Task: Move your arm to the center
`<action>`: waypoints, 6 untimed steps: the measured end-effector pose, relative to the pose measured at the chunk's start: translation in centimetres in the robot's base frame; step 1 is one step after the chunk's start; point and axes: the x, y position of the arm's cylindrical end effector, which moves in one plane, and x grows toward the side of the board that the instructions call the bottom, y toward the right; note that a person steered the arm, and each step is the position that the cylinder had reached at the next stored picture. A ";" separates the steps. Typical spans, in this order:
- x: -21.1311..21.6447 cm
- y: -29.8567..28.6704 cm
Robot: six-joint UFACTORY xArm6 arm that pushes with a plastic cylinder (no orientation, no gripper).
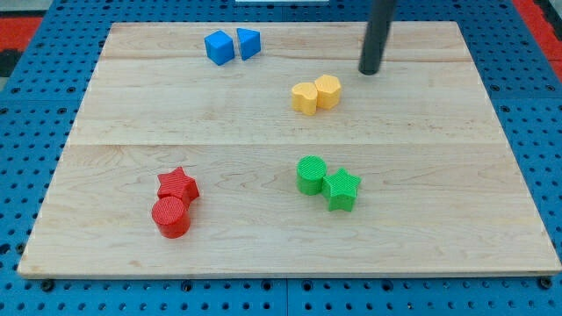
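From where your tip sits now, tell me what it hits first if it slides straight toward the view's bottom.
Likely nothing: my tip would pass right of the yellow blocks and the green star, though depth makes the margins uncertain.

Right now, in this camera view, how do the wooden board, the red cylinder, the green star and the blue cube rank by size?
1. Wooden board, by far the largest.
2. Red cylinder and green star: they look about alike, so I won't rank them.
3. Blue cube looks smallest, but it lies farther up the view, perhaps farther from the camera, so that's unsure.
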 end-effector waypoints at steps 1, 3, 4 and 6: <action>-3.0 2.4; 7.3 4.4; 10.6 1.5; 13.6 -10.7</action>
